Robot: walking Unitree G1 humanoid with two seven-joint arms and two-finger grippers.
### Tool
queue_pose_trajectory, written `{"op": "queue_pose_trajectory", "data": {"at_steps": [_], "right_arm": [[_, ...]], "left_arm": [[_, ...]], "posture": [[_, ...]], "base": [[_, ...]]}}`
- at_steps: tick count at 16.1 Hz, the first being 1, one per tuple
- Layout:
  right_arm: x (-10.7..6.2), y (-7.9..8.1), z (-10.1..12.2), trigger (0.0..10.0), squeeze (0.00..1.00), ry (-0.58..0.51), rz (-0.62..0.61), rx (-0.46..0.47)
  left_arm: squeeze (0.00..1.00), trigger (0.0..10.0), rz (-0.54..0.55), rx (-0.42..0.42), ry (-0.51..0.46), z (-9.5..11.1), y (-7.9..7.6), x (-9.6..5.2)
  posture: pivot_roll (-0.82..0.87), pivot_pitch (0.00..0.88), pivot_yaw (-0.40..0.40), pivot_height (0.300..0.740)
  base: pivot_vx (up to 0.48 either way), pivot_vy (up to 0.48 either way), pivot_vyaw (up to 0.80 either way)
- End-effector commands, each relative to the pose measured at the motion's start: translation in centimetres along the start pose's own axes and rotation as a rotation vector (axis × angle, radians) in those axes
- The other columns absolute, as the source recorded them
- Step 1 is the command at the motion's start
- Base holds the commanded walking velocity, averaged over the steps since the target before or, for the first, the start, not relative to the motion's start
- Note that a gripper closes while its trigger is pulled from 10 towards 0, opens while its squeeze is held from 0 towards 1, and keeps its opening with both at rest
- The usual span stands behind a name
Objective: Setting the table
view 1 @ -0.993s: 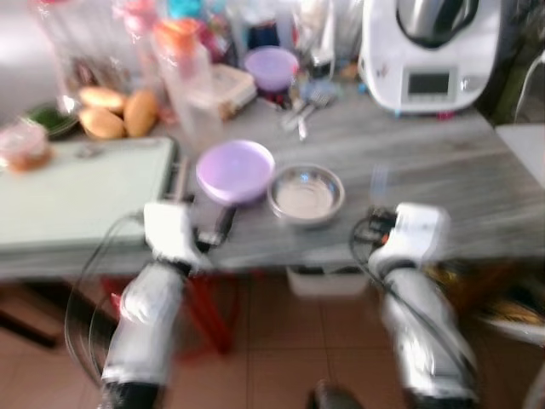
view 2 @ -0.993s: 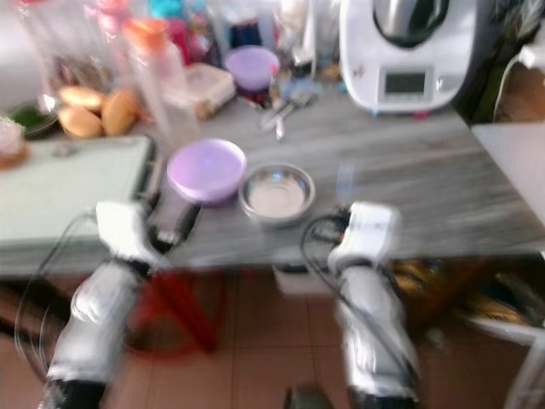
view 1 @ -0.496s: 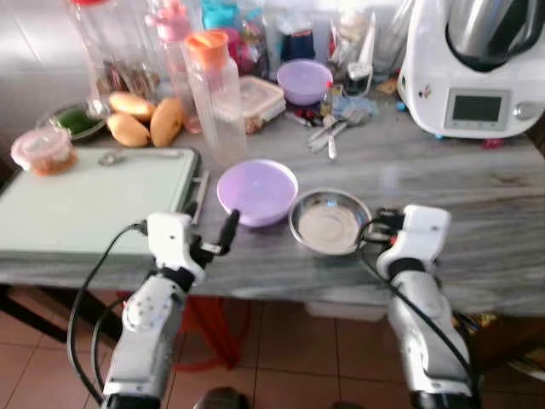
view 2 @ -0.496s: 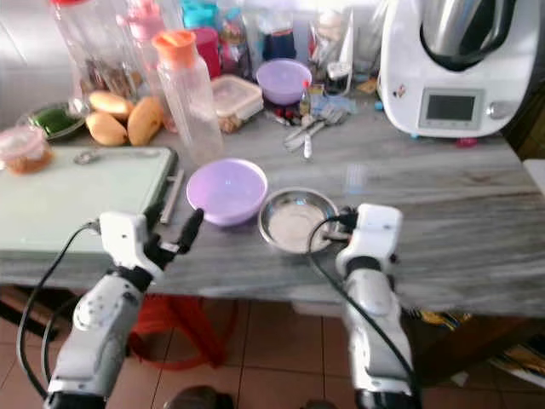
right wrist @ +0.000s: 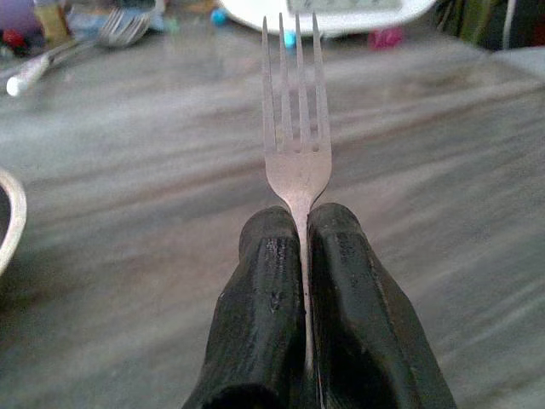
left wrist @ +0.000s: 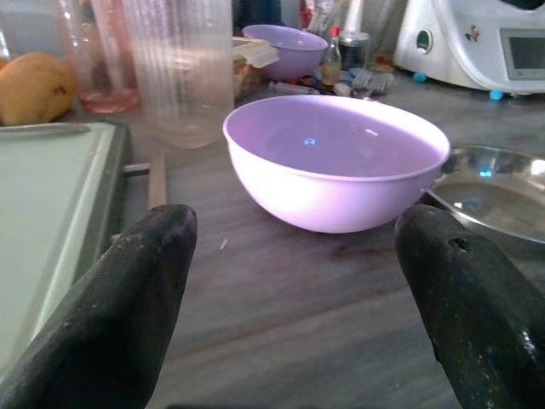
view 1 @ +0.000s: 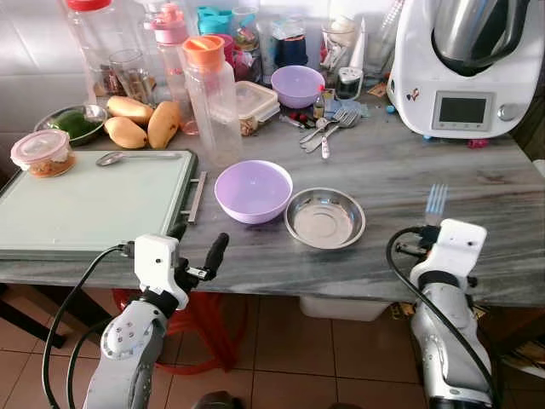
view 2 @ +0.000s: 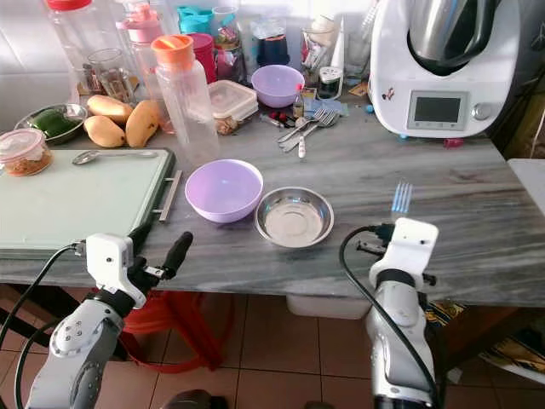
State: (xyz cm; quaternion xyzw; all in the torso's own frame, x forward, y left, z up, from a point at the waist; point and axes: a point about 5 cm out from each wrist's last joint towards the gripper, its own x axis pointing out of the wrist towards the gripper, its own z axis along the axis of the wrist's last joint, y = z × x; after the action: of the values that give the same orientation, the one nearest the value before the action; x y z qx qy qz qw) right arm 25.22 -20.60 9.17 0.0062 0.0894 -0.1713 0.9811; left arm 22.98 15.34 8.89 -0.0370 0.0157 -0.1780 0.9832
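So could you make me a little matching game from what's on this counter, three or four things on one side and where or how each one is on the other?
Things:
1. fork
2. purple bowl
3. steel dish
4. spoon

Places or states:
A. lying at the far edge of the green tray
B. pinched in the right gripper, tines pointing away
C. in front of the open left gripper
D. between the purple bowl and the right arm

Pairs: 1-B, 2-C, 3-D, 4-A

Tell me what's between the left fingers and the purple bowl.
Only bare grey tabletop lies between the open left fingers and the purple bowl, as the left wrist view shows.
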Motion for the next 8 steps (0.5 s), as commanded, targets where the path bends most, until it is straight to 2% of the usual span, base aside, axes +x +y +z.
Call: {"op": "queue_pose_trajectory", "data": {"at_steps": [1,3,8], "right_arm": [[0.6,0.3,0.4,10.0,0.00,-0.002,0.014,0.023],[1.5,0.6,0.8,10.0,0.00,-0.001,0.030,0.044],[2.5,1.2,0.0,10.0,0.00,0.054,0.075,0.044]], "left_arm": [[0.00,10.0,-0.028,0.004,-0.001,0.3,-0.3,0.0],[0.00,10.0,-0.025,-0.001,0.011,-0.1,-0.3,-0.1],[0.00,10.0,-0.024,-0.011,0.049,-1.8,0.4,-0.1]], "posture": [[-0.03,0.011,0.061,0.740],[-0.03,0.015,0.061,0.740],[-0.02,0.028,0.062,0.740]], "base": [[0.000,0.000,0.00],[0.000,0.000,0.00],[0.000,0.000,0.00]]}}
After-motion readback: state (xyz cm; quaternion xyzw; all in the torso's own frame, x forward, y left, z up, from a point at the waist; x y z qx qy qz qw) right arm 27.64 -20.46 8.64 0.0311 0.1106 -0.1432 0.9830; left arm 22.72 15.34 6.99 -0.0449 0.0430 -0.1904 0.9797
